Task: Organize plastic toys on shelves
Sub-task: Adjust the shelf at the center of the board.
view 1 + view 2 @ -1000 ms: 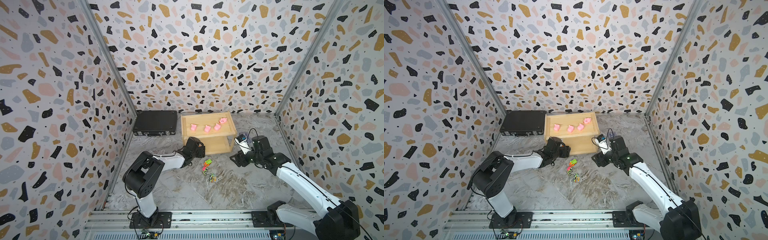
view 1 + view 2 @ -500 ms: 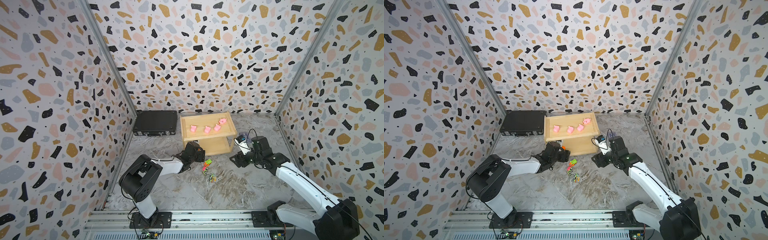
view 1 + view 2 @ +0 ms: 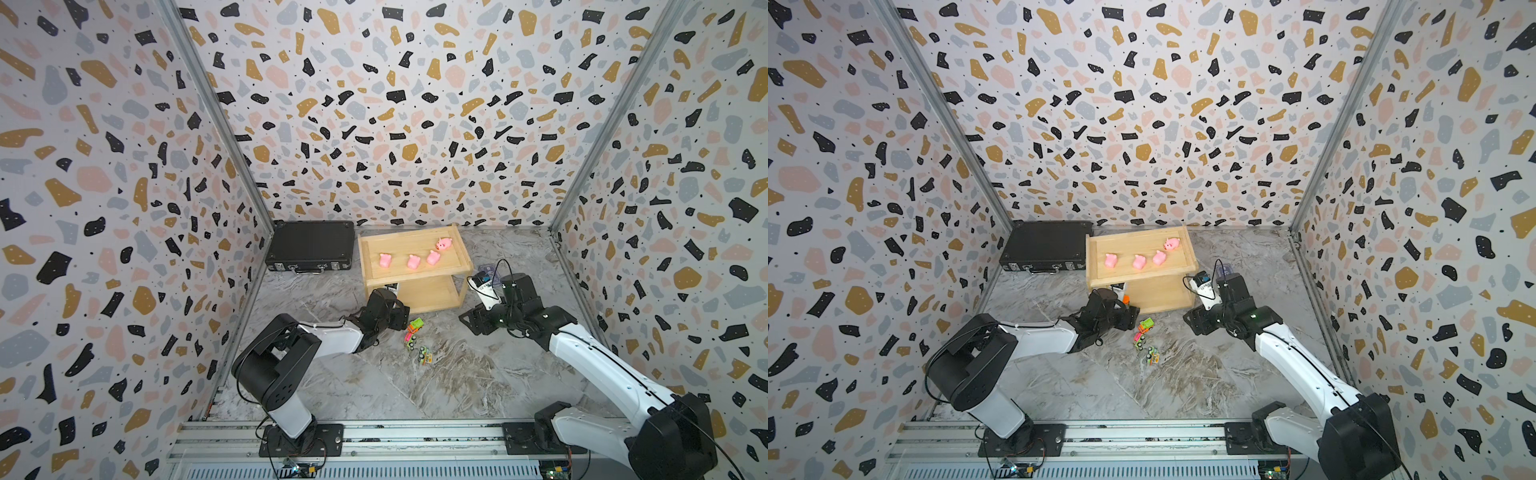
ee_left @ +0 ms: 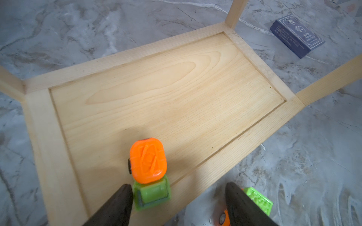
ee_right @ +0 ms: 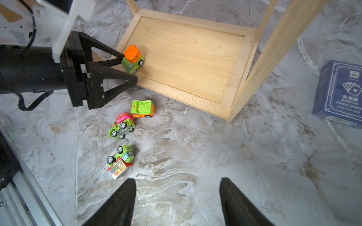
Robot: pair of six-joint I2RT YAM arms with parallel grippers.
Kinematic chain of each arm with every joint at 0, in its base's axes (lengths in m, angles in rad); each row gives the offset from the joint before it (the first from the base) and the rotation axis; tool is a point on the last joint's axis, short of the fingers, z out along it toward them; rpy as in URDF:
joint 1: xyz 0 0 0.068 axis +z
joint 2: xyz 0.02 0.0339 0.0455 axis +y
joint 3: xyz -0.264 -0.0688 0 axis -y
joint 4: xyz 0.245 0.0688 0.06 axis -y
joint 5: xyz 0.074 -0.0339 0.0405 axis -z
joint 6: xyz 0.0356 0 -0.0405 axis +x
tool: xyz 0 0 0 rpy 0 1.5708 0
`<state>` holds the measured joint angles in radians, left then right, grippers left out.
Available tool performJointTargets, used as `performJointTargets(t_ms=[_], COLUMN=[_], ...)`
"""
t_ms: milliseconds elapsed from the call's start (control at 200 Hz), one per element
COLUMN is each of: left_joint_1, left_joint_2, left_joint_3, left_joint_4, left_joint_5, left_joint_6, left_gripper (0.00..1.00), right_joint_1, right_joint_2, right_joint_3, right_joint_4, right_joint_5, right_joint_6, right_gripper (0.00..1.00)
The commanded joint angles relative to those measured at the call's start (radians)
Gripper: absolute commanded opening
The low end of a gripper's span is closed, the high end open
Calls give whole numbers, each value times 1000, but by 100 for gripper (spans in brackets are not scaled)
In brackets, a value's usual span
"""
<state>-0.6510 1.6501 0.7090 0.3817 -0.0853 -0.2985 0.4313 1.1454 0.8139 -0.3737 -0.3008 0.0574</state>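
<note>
Toys are part sorted. Reading left to right in both top views, a black case point(image 3: 309, 249) lies at the back wall and is no part of the job. Beside it stands the wooden rack point(image 3: 409, 277), with four pink pigs point(image 3: 413, 262) on its upper tier.

The left gripper point(image 4: 177, 188) is at the lower tier's near corner, jaws wide and holding nothing. One finger point(image 4: 121, 201) is touching or just beside the cab of the orange-drum mixer truck point(image 4: 148, 170), which stands upright on the lower tier just inside the rim.

Three vehicles lie on the floor before the rack:
- The green dump truck point(image 5: 143, 108) is upright, its long axis roughly along the front rim.
- The pink-topped truck point(image 5: 121, 125) is on its side, close against the dump truck.
- The yellow-box truck point(image 5: 120, 160) is tipped over, slightly apart.

The right gripper point(image 5: 177, 182) hovers over bare floor, jaws wide and empty. A blue card box point(image 5: 338, 92) lies rightmost.

Judgement: the dump truck lies just beside the left gripper's other finger, so the left arm is the nearer for the next pick.
</note>
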Motion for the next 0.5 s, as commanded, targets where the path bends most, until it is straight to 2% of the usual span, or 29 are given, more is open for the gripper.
performJointTargets(t_ms=[0, 175, 496], left_joint_1=[-3, -4, -4], left_joint_2=[-14, 0, 10], left_joint_3=[4, 26, 37], left_joint_4=[139, 121, 100], left_joint_5=[44, 30, 24], left_joint_6=[42, 32, 33], left_gripper=[78, 77, 77], right_joint_1=[-3, -10, -74], right_joint_2=[14, 56, 186], right_joint_3=[-4, -11, -27], right_joint_4=[53, 160, 460], right_joint_5=[60, 203, 37], right_joint_6=[30, 43, -74], right_gripper=[71, 68, 59])
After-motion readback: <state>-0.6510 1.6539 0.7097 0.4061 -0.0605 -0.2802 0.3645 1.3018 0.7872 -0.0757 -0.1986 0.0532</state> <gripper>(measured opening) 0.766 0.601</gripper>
